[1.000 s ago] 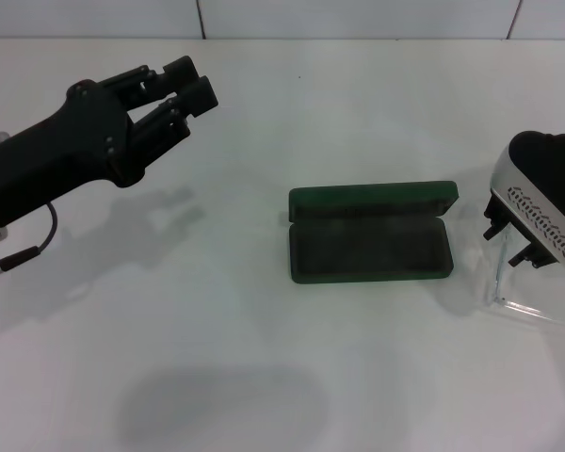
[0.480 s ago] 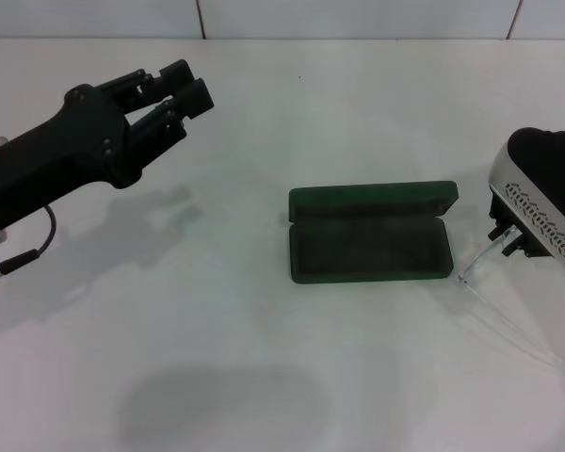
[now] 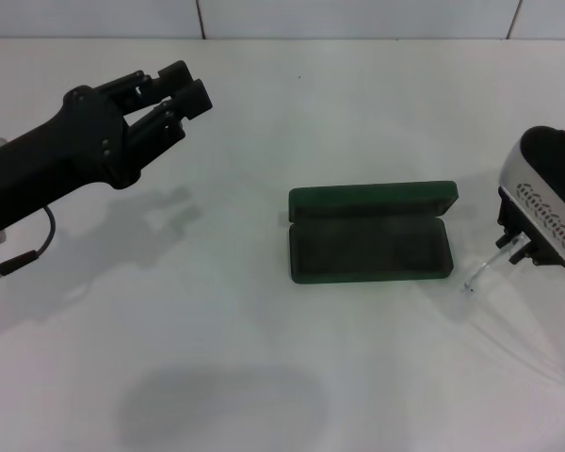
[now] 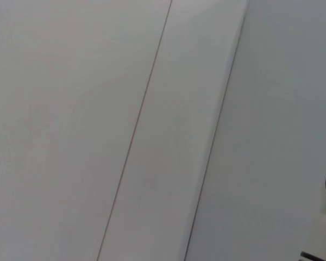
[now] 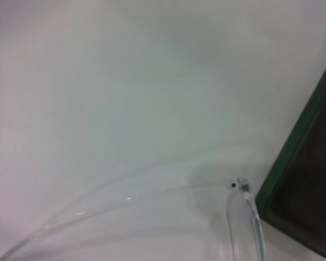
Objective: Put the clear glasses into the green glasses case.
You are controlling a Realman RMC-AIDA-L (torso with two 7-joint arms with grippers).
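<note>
The right gripper point(image 3: 510, 247) is at the right edge of the head view, raised above the white table point(image 3: 264, 358) and just to the right of the green glasses case point(image 3: 369, 234). Its dark fingers point(image 3: 505, 230) are closed on the clear glasses point(image 3: 480, 275), which hang below and to the left of the fingertips. One transparent part of the glasses reaches down toward the table near the case's right end; whether it touches the surface cannot be told. In the right wrist view, the clear glasses point(image 5: 244, 217) appear as a curved transparent arm and a hinge with a small dark screw, just beside the corner of the green glasses case point(image 5: 299, 163).

The green glasses case lies open near the table centre, lid tilted back on the far side, dark lining facing up. Nothing lies inside it.

The left gripper point(image 3: 174, 94) hovers at the upper left of the head view, well apart from the case. Its black fingers are close together and hold nothing.
</note>
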